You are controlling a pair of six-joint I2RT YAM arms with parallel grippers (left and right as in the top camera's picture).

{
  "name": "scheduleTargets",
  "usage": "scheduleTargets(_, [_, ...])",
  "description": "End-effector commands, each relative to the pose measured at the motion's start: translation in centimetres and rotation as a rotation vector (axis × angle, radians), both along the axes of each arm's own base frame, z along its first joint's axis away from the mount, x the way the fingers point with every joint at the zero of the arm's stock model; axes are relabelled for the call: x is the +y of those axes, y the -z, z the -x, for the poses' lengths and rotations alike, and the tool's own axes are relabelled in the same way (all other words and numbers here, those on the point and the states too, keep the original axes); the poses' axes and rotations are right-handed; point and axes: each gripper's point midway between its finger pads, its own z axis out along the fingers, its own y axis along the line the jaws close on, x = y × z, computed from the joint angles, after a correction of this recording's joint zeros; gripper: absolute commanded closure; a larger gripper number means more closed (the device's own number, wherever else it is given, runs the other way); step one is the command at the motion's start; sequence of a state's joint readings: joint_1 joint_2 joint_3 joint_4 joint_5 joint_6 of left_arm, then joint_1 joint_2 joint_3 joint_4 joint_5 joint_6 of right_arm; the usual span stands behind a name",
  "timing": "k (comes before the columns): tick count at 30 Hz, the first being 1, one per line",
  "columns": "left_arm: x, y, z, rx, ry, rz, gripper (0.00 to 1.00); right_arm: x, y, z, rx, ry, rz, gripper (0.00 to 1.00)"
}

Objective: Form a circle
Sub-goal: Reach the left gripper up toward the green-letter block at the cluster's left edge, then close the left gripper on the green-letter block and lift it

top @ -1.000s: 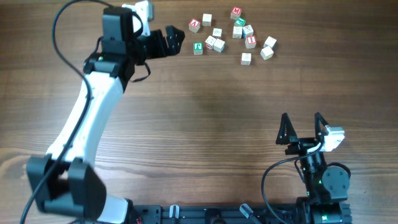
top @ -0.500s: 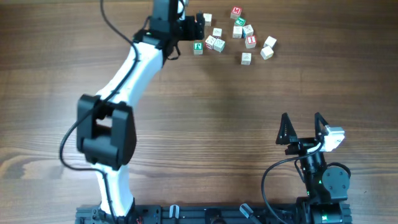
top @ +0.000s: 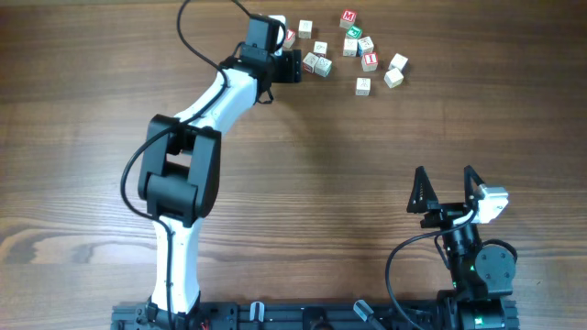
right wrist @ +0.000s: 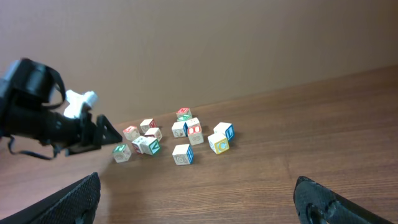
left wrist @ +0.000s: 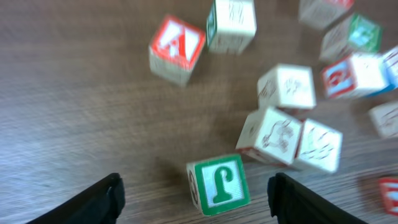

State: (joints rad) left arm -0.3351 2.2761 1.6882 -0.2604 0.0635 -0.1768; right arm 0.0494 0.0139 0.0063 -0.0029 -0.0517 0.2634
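Observation:
Small pale wooden letter cubes (top: 364, 85) lie in a loose scatter at the far middle of the table; no circle shows in any view. My left gripper (top: 290, 66) reaches over the scatter's left end. In the left wrist view its open jaws (left wrist: 194, 186) straddle a green-faced cube (left wrist: 219, 185), with a gap on each side. A red-faced A cube (left wrist: 176, 48) lies beyond it, and two plain cubes (left wrist: 272, 135) touch each other to the right. My right gripper (top: 447, 188) stands open near the front right, holding nothing (right wrist: 199, 199).
The left arm (top: 197, 119) stretches diagonally from the front left across the table. More cubes (top: 396, 71) lie at the right end of the scatter, among them red (top: 348, 17) and green (top: 354, 32) faces. Bare wood (top: 321, 183) lies between both arms.
The left arm has swung right and forward over the cubes, and its jaws have narrowed somewhat around the green-faced cube. The right arm has not moved.

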Motion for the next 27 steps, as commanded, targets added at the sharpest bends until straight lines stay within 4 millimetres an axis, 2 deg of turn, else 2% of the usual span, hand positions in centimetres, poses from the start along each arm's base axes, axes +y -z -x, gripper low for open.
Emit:
scheduleTargets(1, [-0.7,1.3,-0.1,0.005,0.015,-0.021,0.28,0.1,0.0,0.0,-0.002,-0.006,-0.002,0.0])
scheduleTargets(8, [-0.7,2.8,-0.1,0.02,0.016,-0.026,0.28,0.1,0.0,0.0,-0.002,-0.006,-0.002,0.0])
scheduleTargets(10, [-0.8,3.1,-0.2,0.018,0.016,-0.025,0.34,0.1,0.0,0.0,-0.002,-0.006,-0.002,0.0])
scheduleTargets(13, [-0.8,2.9,-0.5,0.005,0.015,-0.021,0.59,0.1,0.0,0.0,-0.002,-0.006,-0.002,0.0])
scheduleTargets(16, [-0.9,2.8,-0.6,-0.004,0.015,-0.017,0.71,0.1,0.0,0.0,-0.002,-0.006,-0.002,0.0])
scheduleTargets(19, [-0.9,2.7,-0.6,-0.005,0.015,-0.017,0.78,0.1,0.0,0.0,-0.002,-0.006,-0.002,0.0])
scheduleTargets(22, [-0.9,1.4,-0.5,-0.012,0.016,-0.014,0.8,0.1,0.0,0.0,-0.002,-0.006,-0.002,0.0])
scheduleTargets(24, [-0.9,-0.6,0.0,-0.014,0.018,-0.014,0.8,0.1,0.0,0.0,-0.002,-0.006,-0.002,0.0])
scheduleTargets(27, [-0.7,-4.7,1.5,-0.012,0.024,-0.014,0.8,0.1,0.0,0.0,-0.002,-0.006,-0.002,0.0])
